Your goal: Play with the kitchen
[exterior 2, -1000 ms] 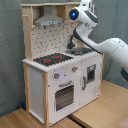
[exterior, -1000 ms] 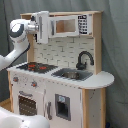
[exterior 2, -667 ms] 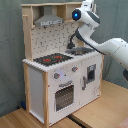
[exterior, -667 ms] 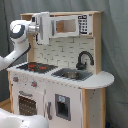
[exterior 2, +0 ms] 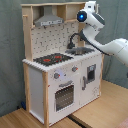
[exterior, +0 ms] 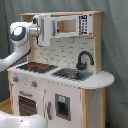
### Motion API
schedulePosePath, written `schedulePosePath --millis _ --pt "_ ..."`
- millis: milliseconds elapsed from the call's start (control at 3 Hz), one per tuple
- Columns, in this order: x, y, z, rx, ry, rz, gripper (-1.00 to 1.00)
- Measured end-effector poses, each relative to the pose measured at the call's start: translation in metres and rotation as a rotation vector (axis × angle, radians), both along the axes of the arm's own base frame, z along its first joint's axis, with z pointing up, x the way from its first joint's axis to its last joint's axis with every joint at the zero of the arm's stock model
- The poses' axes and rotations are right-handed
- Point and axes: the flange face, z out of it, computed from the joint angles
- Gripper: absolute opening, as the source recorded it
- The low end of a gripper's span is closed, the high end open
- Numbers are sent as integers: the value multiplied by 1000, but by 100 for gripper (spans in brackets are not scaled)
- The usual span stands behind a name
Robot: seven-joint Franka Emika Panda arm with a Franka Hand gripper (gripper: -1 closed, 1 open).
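Note:
The kitchen is a white and light-wood toy with a red-ringed black hob, a black faucet, a sink, an oven door and a microwave. In the first exterior view my gripper is held up at the top shelf, in front of the hood and just left of the microwave. The second exterior view shows the grey hood, the pegboard back and my arm reaching in from the second exterior view's right at the top corner.
A grey curtain hangs behind the kitchen. It stands on a wooden floor. A rounded side counter juts out at the first exterior view's right. Part of my white arm base fills the first exterior view's lower left.
My wrist has shifted slightly at the top shelf and the gripper sits a little lower and further right. The microwave door has swung a little further open.

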Motion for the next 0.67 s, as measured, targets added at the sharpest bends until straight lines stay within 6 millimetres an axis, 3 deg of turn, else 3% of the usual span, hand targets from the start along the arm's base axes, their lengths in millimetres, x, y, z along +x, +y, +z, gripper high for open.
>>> schedulePosePath --millis 667 --pt "-20 -19 -1 -15 -29 83 -100"
